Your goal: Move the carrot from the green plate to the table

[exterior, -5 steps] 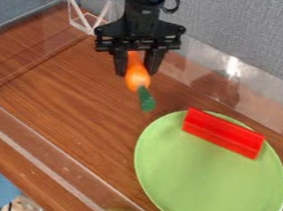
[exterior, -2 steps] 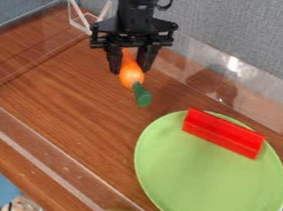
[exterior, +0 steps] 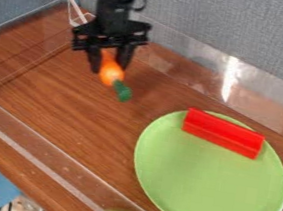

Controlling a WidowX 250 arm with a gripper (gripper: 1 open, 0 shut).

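Note:
The orange carrot (exterior: 113, 74) hangs tilted above the brown table (exterior: 51, 93), its dark green stub (exterior: 123, 93) pointing down and to the right. My gripper (exterior: 111, 63) is shut on the carrot's upper end, fingers on either side of it. The round light-green plate (exterior: 185, 190) lies at the right front, well away from the carrot, with only a red rectangular block on it.
The red block (exterior: 222, 132) rests on the plate's far edge. Clear acrylic walls (exterior: 230, 76) run along the table's back, left and front edges. A clear acrylic triangular brace (exterior: 72, 11) stands at the back left corner behind the arm.
The gripper has carried the carrot leftward and slightly farther back across the table, away from the plate. The plate and red block have stayed put.

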